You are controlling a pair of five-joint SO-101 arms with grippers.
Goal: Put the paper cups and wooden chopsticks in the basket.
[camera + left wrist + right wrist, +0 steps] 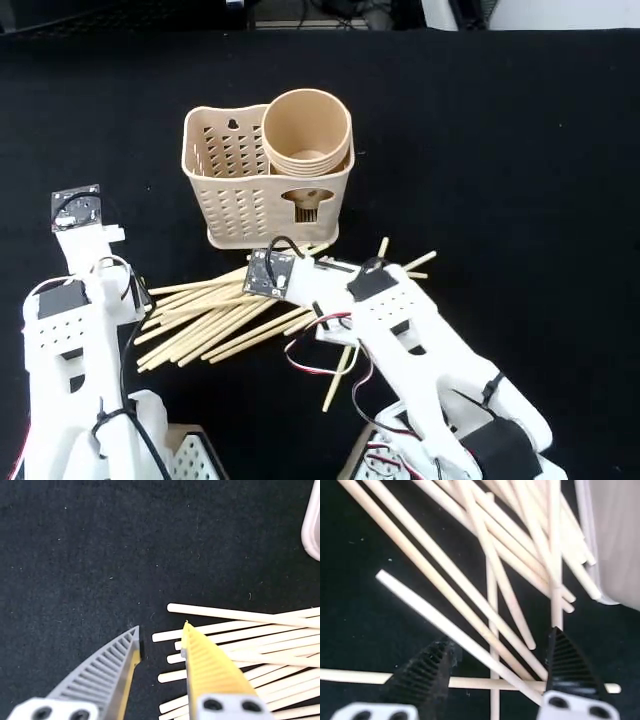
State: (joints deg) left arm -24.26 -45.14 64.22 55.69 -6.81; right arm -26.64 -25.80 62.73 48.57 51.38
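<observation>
The black cloth-covered worktop (520, 150) carries a beige perforated plastic basket (230, 170) toward its far side. A loose pile of pale wooden chopsticks (210, 320) lies on the worktop just in front of the basket. Stacked tan paper cups (306, 125) stand upright inside the basket. The right tool (500, 636) is spread above crossed chopsticks. The left tool (161, 626) is spread at the pile's ends.

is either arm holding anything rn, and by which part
Nothing is held. The left gripper is open at the edge of the wooden chopsticks; the right gripper is open over them, gripping none.
</observation>
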